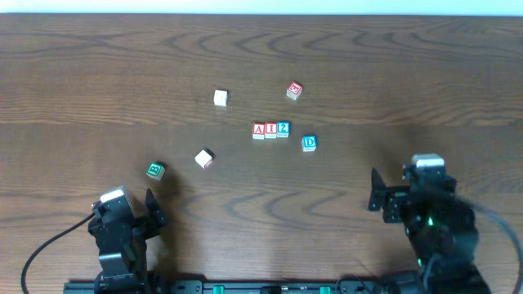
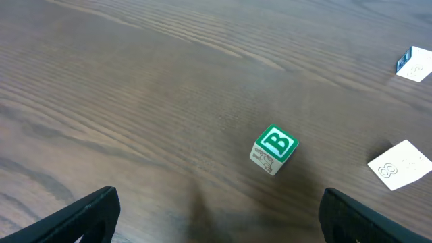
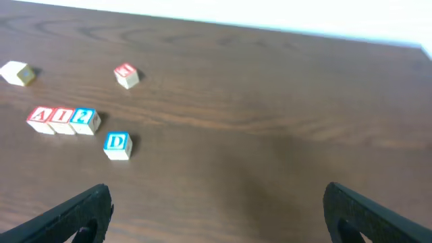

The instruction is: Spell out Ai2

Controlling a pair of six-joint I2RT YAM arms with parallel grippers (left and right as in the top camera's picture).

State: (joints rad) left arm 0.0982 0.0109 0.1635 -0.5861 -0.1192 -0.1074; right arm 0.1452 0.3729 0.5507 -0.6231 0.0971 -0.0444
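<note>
Three letter blocks stand side by side in a row at the table's middle: a red A [image 1: 259,130], a red I [image 1: 270,130] and a blue 2 [image 1: 283,128]. The right wrist view shows the same row as A [image 3: 40,119], I [image 3: 63,119] and 2 [image 3: 84,119]. My left gripper [image 1: 152,209] is open and empty at the front left. My right gripper [image 1: 377,193] is open and empty at the front right. Both are far from the row.
A blue D block [image 1: 309,143] lies right of the row. A green B block [image 1: 155,170] [image 2: 273,149] lies ahead of the left gripper. A red-lettered block [image 1: 294,90], a plain block [image 1: 220,98] and a tilted block [image 1: 204,158] lie scattered.
</note>
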